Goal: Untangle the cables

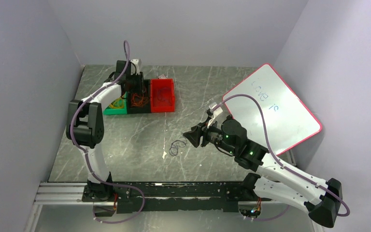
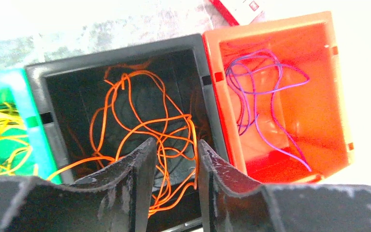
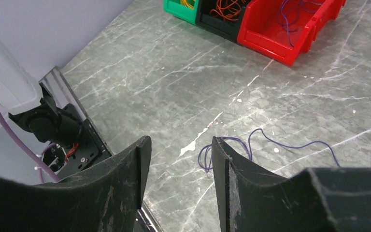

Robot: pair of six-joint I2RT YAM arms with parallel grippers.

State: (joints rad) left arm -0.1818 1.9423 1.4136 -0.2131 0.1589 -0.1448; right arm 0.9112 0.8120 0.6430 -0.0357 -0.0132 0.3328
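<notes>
The cables lie sorted in three bins at the back left: yellow ones (image 2: 0, 125) in the green bin (image 2: 24, 82), orange ones (image 2: 140, 128) in the black bin (image 2: 125, 53), purple ones (image 2: 251, 92) in the red bin (image 2: 319, 96). My left gripper (image 2: 176, 142) hangs over the black bin (image 1: 137, 109), jaws apart, with the orange tangle showing below between them. One dark purple cable (image 1: 176, 146) lies loose on the table's middle. My right gripper (image 1: 189, 137) hovers just right of it, open and empty; the cable (image 3: 290, 145) curls past its right finger.
A white board with a red rim (image 1: 270, 108) leans at the right, behind the right arm. The three bins (image 3: 270, 46) stand side by side far off in the right wrist view. The left arm's base and rail (image 3: 58, 130) sit at the table's near edge.
</notes>
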